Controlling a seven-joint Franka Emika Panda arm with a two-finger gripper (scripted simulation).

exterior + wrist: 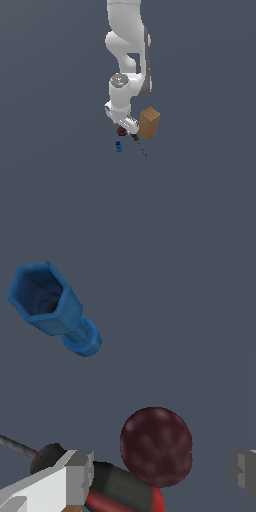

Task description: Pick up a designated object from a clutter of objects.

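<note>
Tool (162, 471) fingers spread apart either side of the maroon lump (156, 447), with the screwdriver (117, 487) handle touching it and the blue item (52, 306) well clear.

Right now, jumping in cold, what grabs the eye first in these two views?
In the exterior view, the white arm hangs over a tight clutter, with the tan box upright at its right. In the wrist view, the dark red lump sits between the open end effector fingers, against the red-handled screwdriver. A small blue object lies apart.
</note>
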